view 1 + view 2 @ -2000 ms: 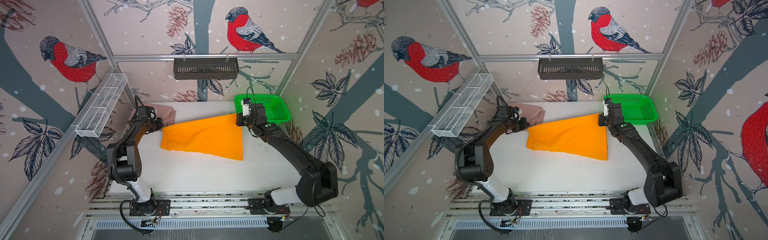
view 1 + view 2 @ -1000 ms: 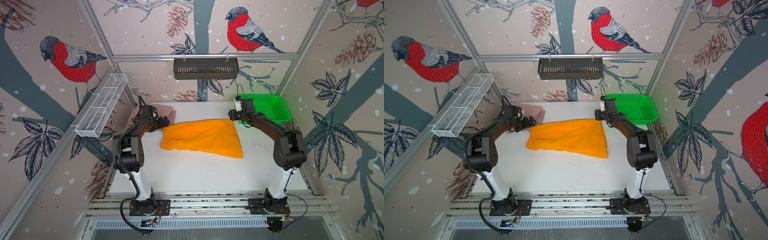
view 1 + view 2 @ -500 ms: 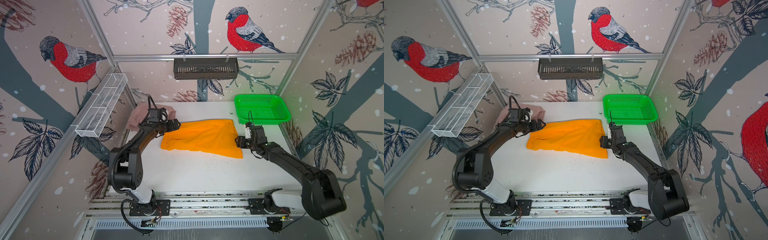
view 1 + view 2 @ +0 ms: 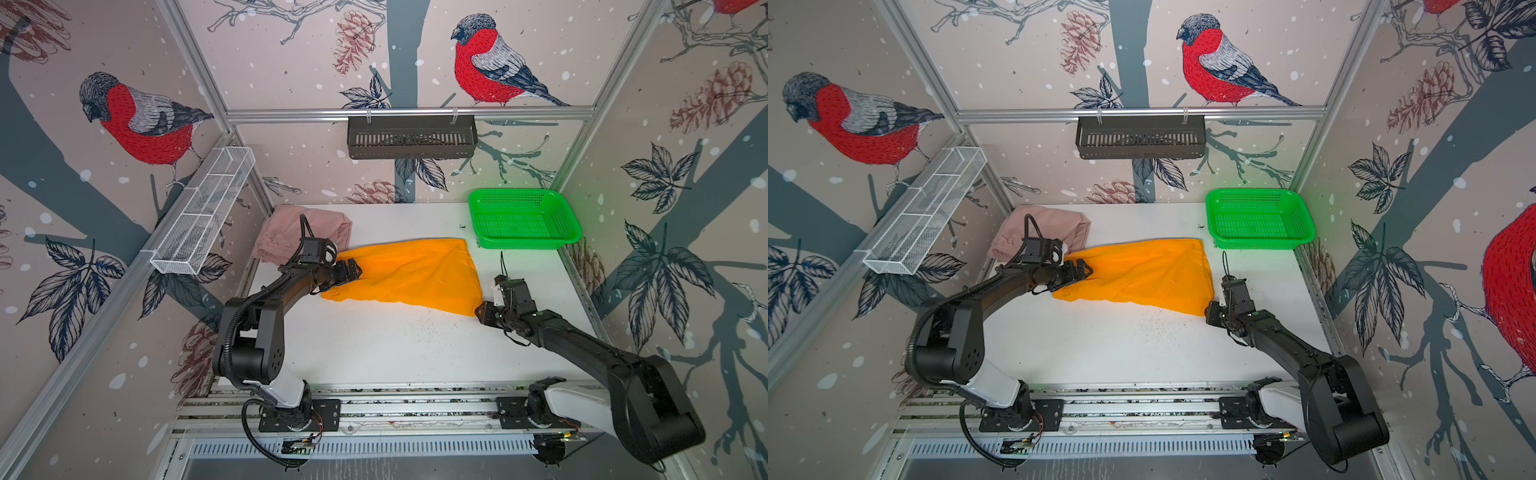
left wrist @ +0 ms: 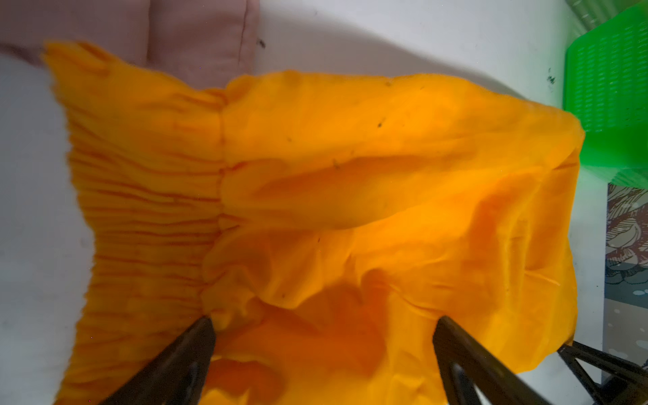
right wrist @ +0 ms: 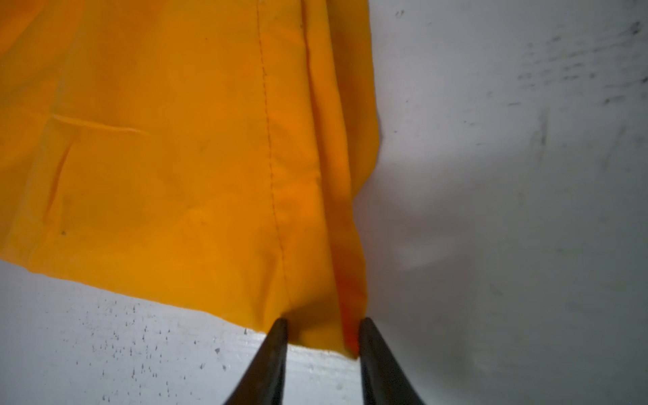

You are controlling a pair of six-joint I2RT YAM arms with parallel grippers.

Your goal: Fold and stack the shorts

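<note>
Lying flat, orange shorts (image 4: 409, 270), corner between right gripper (image 6: 321, 328) fingers

Covered, cropped and blurred parts

In both top views the left arm (image 4: 286, 286) covers the near edge of the pink shorts (image 4: 278, 232). The left wrist view crops them and the green basket (image 5: 610, 70), and blurs the waistband of the orange shorts (image 5: 350, 175). In the right wrist view the right gripper (image 6: 321, 326) straddles an orange corner, but whether it pinches is unclear.
</note>
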